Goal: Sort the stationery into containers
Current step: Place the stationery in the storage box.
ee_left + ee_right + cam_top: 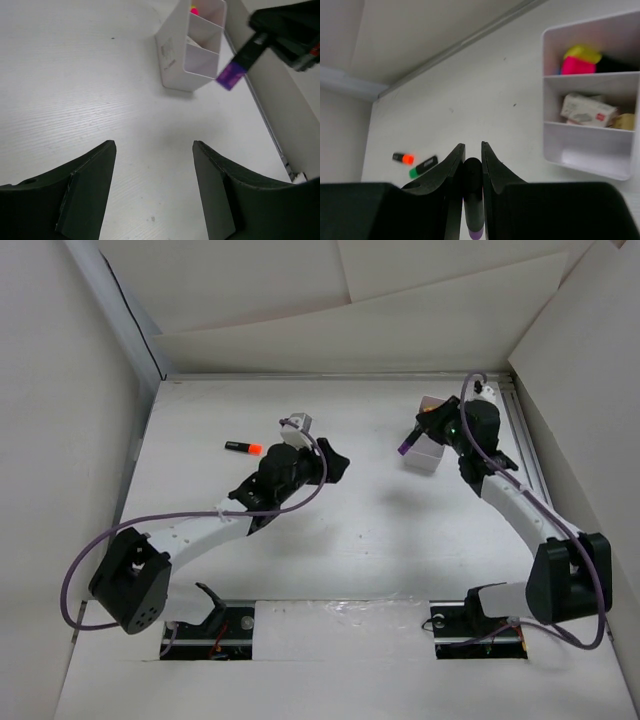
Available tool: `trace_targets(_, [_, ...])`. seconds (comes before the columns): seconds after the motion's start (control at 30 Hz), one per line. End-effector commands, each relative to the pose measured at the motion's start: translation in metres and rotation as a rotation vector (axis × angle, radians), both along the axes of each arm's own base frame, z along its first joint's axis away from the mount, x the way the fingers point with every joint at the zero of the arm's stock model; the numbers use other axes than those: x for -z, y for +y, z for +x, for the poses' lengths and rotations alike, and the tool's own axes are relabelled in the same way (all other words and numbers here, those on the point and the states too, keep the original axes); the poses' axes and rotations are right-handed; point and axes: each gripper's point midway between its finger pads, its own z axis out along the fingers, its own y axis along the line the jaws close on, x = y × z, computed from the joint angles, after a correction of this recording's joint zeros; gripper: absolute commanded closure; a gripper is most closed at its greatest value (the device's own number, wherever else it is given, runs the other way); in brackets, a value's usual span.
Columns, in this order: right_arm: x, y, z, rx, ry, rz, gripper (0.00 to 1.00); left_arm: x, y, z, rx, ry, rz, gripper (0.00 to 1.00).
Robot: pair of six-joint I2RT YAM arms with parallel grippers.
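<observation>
**Sorting partly done: one marker in the grip, two loose**

At the bottom of the left wrist view, the left hand (pixel 154 147) stands with its fingers apart and nothing between them, over bare bench (pixel 380 540). The right hand (pixel 472 146) is clamped on a purple-ended marker (pixel 473 185), carried in the air just beside the white box (pixel 580 152), which sits at the right of the right wrist view.

The box's upper compartment already holds pink and yellow pieces (pixel 577 60), and the middle one holds a white printed piece (pixel 582 110) with a tan bit beside it. The lowest compartment looks empty.

Farther off, at the lower left of that view, an orange-ended marker (pixel 402 158) and a green-ended marker (pixel 422 167) lie together on the bench, well apart from the box. By my judgement the held marker and these two remain to be sorted.
</observation>
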Motion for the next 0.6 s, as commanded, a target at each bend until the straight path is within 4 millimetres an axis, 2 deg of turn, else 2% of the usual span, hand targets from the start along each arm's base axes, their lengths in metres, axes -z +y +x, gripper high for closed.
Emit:
trace_targets(0.0, [-0.012, -0.061, 0.006, 0.314, -0.047, -0.141, 0.94, 0.017, 0.034, 0.017, -0.172, 0.067, 0.011, 0.40])
trace_targets(0.07, [-0.016, -0.075, 0.005, 0.391, -0.059, -0.189, 0.94, 0.028, 0.043, 0.018, -0.219, 0.091, 0.035, 0.40])
trace_targets(0.1, [-0.019, -0.094, 0.004, 0.492, -0.055, -0.230, 0.94, 0.030, 0.047, 0.021, -0.251, 0.096, 0.040, 0.40])
trace_targets(0.17, [-0.016, -0.106, 0.005, 0.560, -0.041, -0.256, 0.94, 0.041, 0.055, 0.020, -0.279, 0.111, 0.069, 0.40])
trace_targets(0.2, [-0.017, -0.110, 0.006, 0.579, -0.034, -0.276, 0.94, 0.041, 0.056, 0.021, -0.294, 0.114, 0.063, 0.41])
trace_targets(0.23, [-0.017, -0.113, 0.007, 0.613, -0.032, -0.290, 0.94, 0.051, 0.063, 0.020, -0.320, 0.123, 0.085, 0.41])
trace_targets(0.27, [-0.019, -0.111, 0.009, 0.622, -0.029, -0.308, 0.94, 0.051, 0.065, 0.021, -0.338, 0.124, 0.080, 0.41])
trace_targets(0.3, [-0.009, -0.116, 0.011, 0.643, 0.005, -0.336, 0.94, 0.058, 0.070, 0.020, -0.355, 0.134, 0.099, 0.41])
trace_targets(0.43, [0.006, -0.122, 0.018, 0.704, 0.065, -0.392, 0.94, 0.065, 0.087, 0.025, -0.451, 0.148, 0.136, 0.43])
trace_targets(0.57, [0.015, -0.115, 0.025, 0.727, 0.085, -0.424, 0.94, 0.075, 0.102, 0.027, -0.529, 0.175, 0.161, 0.44])
